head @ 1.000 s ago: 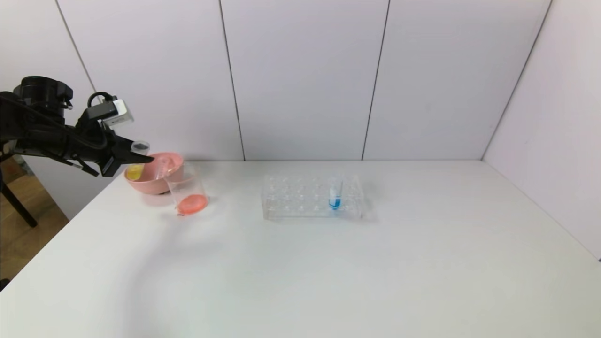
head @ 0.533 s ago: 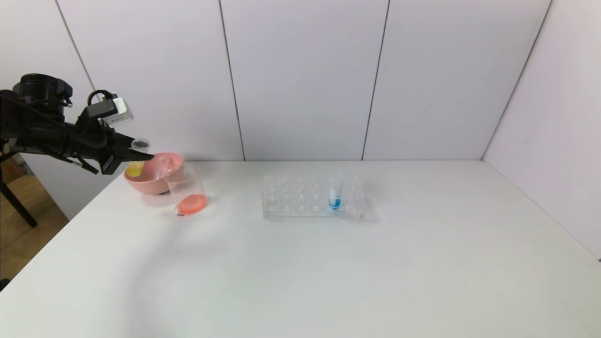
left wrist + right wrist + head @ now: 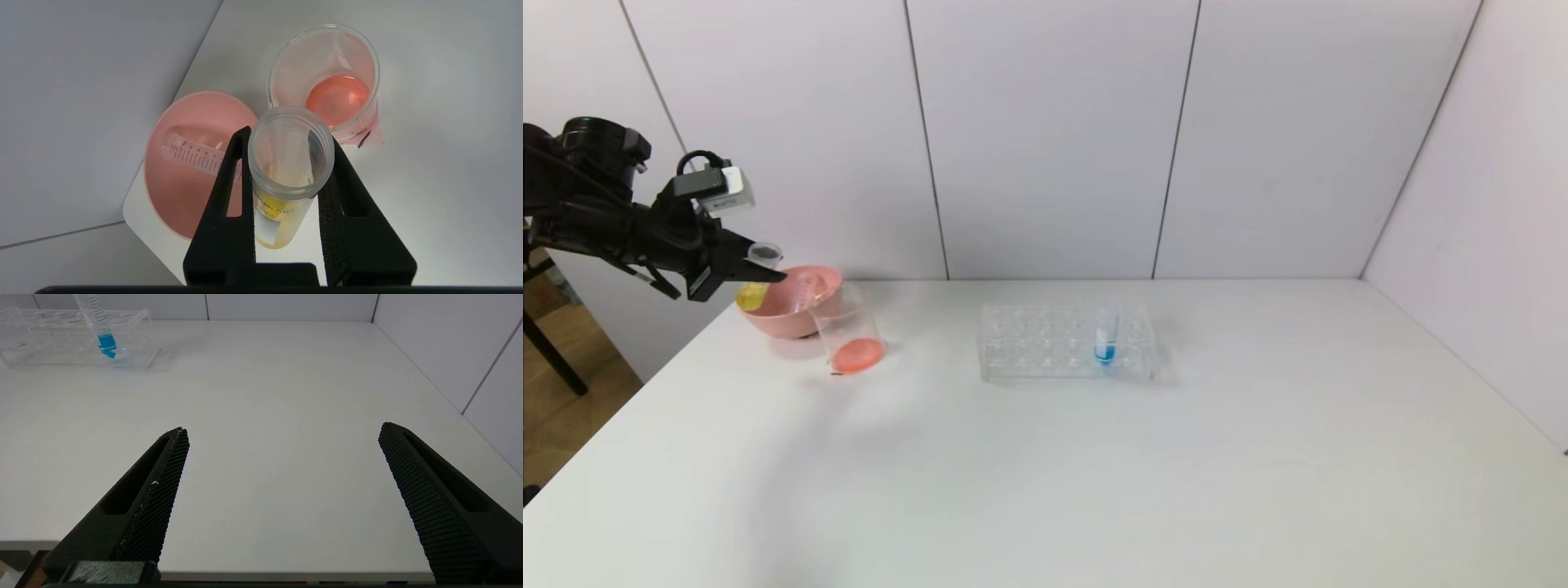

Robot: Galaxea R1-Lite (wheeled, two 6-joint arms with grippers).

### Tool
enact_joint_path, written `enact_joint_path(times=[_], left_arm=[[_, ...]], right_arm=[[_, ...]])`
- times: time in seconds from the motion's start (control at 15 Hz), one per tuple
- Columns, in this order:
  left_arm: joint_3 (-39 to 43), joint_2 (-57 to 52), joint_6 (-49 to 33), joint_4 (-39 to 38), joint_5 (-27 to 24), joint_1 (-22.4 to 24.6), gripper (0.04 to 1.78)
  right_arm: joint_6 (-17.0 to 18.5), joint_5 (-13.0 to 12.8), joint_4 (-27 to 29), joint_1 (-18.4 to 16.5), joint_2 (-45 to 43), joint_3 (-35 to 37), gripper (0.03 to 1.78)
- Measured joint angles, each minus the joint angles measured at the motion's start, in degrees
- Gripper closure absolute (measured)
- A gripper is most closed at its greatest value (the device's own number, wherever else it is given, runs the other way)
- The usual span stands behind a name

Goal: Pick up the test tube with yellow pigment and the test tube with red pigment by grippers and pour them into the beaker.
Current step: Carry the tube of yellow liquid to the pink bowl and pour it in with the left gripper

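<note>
A wide white table (image 3: pixel 1094 474) is filling most of the room, sitting in a corner where pale panelled walls (image 3: pixel 1054 139) are meeting, thin dark seams running down them. Past the table's left edge, a wooden floor (image 3: pixel 556 408) is showing, with what may be a dark stand leg (image 3: pixel 551 355) crossing it.

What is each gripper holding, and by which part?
Left gripper clamps the yellow-pigment test tube just below its open rim; right gripper holds nothing.
</note>
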Motion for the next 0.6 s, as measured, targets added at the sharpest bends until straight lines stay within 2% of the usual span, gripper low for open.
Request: enact_joint_path(times=[0.13,0.6], left_arm=[[-3.16,1.39,2.73,6.31,1.84,-0.11,1.37],[-4.21,2.65,3.15,7.91,3.77,-0.12,1.37]], right_arm=[[0.0,-0.02,0.0,0.0,0.0,0.0,0.11],[0.0,-0.02,0.0,0.0,0.0,0.0,0.11]])
